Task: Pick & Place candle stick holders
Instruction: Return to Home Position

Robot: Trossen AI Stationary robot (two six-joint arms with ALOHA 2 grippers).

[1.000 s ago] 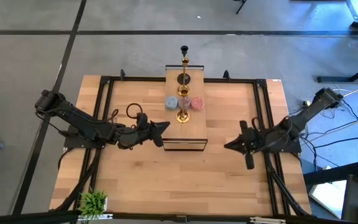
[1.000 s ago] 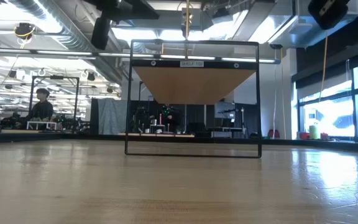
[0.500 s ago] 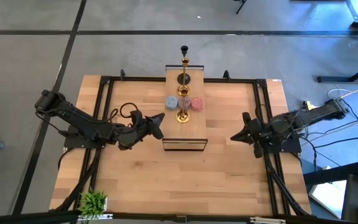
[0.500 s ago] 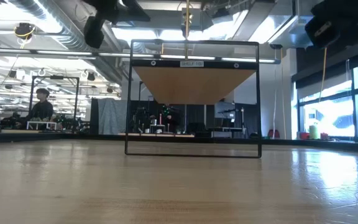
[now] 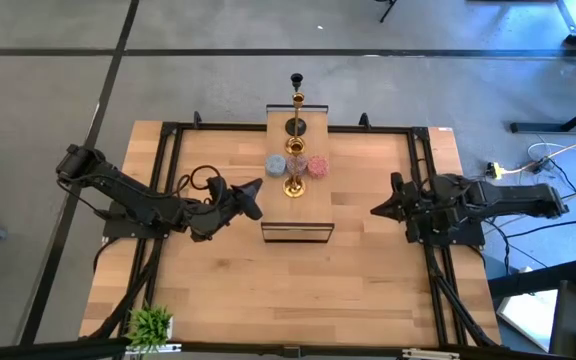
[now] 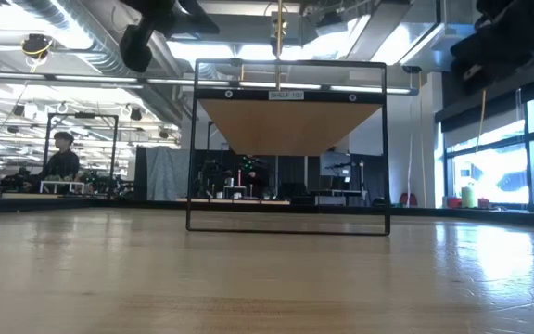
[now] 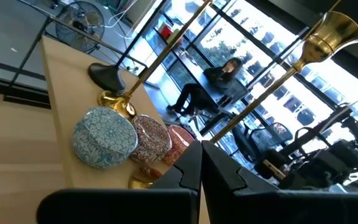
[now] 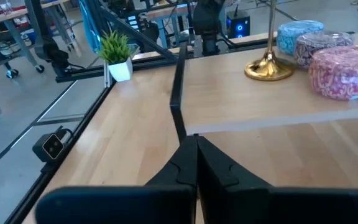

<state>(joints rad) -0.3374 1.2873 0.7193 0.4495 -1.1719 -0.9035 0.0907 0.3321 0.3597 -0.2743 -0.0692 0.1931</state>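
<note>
Candleholders [image 5: 295,163], left tool [image 5: 258,186], right tool [image 5: 375,211] closed, empty

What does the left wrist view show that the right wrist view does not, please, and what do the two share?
Only the left wrist view: the black candle holder, seen at its base, a gold holder with its flared top, and a seated person beyond the table. Only the right wrist view: the green potted plant by the table's edge. Both: the blue cup, purplish cup and pink cup beside a gold round base on the wooden plank, seen past the shut left gripper or right gripper.
</note>
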